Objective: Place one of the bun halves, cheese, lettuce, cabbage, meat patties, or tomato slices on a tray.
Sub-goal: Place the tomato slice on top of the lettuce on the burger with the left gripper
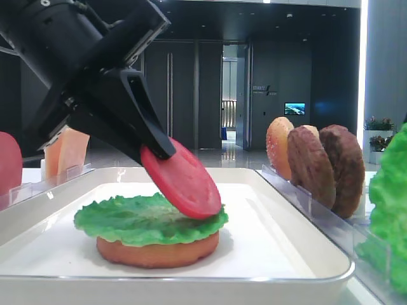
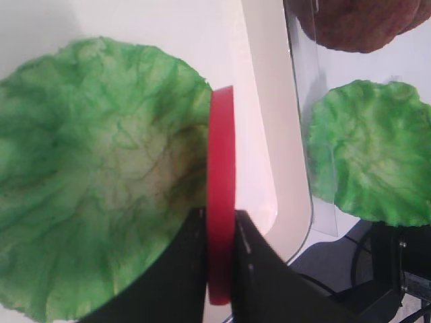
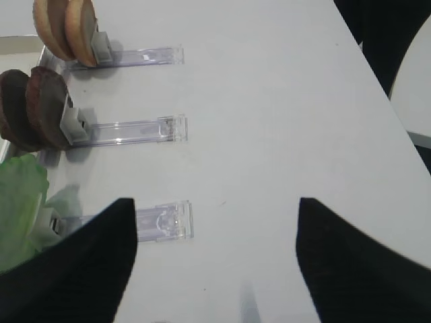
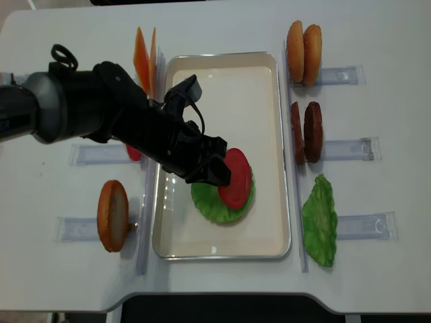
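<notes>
Left of the tray (image 4: 283,145), a bun half (image 4: 112,214) stands on the tabletop (image 4: 40,269), with cheese (image 4: 142,60) beside the tray's far left corner. The left end effector (image 4: 214,169) is clamped on a tomato slice (image 4: 235,177), held tilted over the lettuce (image 4: 214,205) lying on a bun in the tray. Right of the tray stand meat patties (image 4: 306,132). The right end effector (image 3: 215,262) has its jaws spread wide, holding nothing.
</notes>
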Available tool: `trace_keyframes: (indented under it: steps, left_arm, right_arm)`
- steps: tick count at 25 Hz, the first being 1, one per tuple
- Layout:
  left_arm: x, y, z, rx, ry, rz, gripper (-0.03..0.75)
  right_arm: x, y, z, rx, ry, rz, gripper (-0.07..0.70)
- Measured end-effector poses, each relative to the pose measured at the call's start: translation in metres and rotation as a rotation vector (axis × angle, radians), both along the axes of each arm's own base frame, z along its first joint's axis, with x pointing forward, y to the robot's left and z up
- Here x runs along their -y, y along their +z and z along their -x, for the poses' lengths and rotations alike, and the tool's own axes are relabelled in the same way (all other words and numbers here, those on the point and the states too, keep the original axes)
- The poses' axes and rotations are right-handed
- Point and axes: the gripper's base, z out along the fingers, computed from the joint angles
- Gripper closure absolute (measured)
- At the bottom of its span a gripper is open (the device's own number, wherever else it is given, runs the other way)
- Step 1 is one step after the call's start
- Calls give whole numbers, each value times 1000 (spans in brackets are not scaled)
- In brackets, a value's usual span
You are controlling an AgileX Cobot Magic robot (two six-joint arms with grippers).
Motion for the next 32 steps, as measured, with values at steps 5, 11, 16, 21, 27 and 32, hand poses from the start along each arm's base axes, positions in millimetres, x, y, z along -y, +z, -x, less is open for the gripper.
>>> trace_keyframes:
  steps: [5, 11, 16, 21, 27, 32]
  left_arm:
    - [0, -1, 0, -3, 0, -1, 662]
    - [0, -2, 0, -5, 1, -4, 662]
    - [0, -3, 0, -17, 13, -9, 615]
    - [-1, -4, 0, -35, 23, -23, 438]
    - [-4, -5, 2, -59, 33, -62, 246]
    - [-10, 3, 5, -47, 38, -108, 225]
  right_arm:
    - [0, 0, 0, 0, 0, 0, 153]
    - [0, 0, 0, 0, 0, 0, 153]
    - [0, 0, 0, 0, 0, 0, 153]
    - [0, 0, 0, 0, 0, 0, 153]
    - [0, 0, 0, 0, 0, 0, 153]
    - [0, 0, 0, 0, 0, 0, 153]
